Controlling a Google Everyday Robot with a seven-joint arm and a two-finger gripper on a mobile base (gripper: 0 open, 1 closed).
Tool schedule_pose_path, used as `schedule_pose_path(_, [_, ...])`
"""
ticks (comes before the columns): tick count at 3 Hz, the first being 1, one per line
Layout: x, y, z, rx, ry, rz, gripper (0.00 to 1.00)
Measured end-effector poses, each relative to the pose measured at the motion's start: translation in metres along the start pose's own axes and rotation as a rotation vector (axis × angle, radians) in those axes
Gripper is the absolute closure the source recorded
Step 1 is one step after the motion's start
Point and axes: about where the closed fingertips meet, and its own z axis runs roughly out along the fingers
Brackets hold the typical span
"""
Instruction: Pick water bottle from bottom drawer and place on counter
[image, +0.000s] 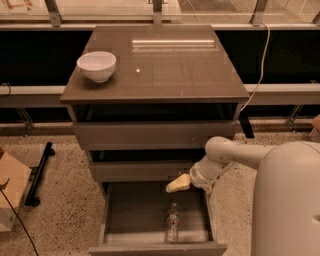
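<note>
The water bottle (172, 222) lies on its side in the open bottom drawer (125, 220), right of centre, pointing front to back. My gripper (176, 184) hangs over the drawer's back right part, just above and behind the bottle, apart from it. Its yellowish fingertips point left. My white arm comes in from the lower right. The counter (165, 70) is the glossy brown top of the cabinet, above the two shut drawers.
A white bowl (96, 65) stands on the counter's left side. A cardboard box (10, 195) and a black stand (37, 175) sit on the floor at left. A white cable (257, 75) hangs at the right. A dark railing runs behind the cabinet.
</note>
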Motion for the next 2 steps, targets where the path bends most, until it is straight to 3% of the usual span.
schedule_pose_path(1, [0.000,-0.003,0.010,0.004,0.011,0.029,0.00])
schedule_pose_path(2, [-0.004,-0.004,0.029,-0.033,0.007,0.076,0.00])
